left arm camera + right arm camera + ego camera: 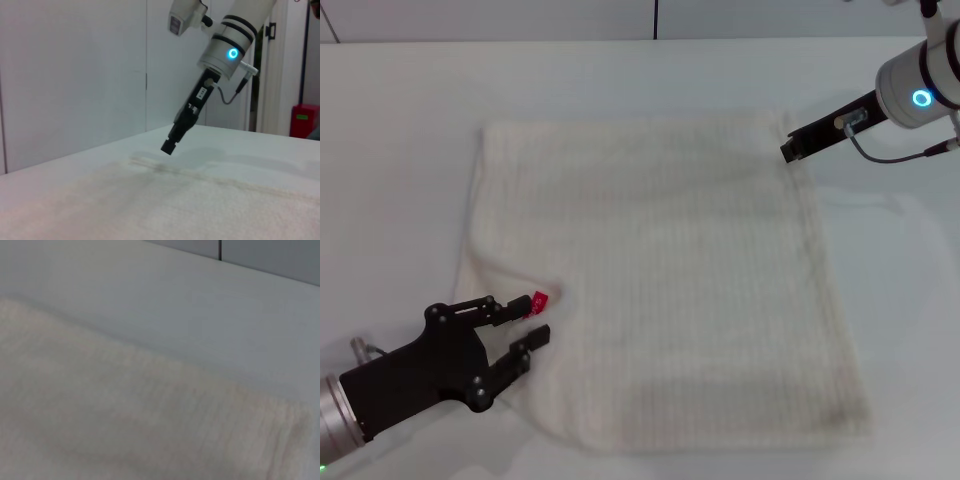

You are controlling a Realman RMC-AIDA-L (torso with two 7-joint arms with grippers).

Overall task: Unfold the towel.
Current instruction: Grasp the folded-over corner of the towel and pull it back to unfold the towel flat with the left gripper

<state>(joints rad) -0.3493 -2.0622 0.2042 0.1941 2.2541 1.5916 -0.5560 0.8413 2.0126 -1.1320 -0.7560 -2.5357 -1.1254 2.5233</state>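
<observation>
The cream-white towel (670, 270) lies spread out nearly flat on the white table, with a small wrinkle at its near-left edge by the red tag (540, 298). My left gripper (533, 320) is open at that edge, its fingers on either side of the cloth just beside the tag, holding nothing. My right gripper (788, 150) is shut and empty, hovering just above the towel's far-right corner. It also shows in the left wrist view (167, 146), lifted off the cloth (150, 200). The right wrist view shows only towel (125, 410), table and a bit of wall.
The white table (400, 150) extends around the towel on all sides. A wall runs behind the table's far edge (655, 15). A red box (305, 120) stands far off beyond the table.
</observation>
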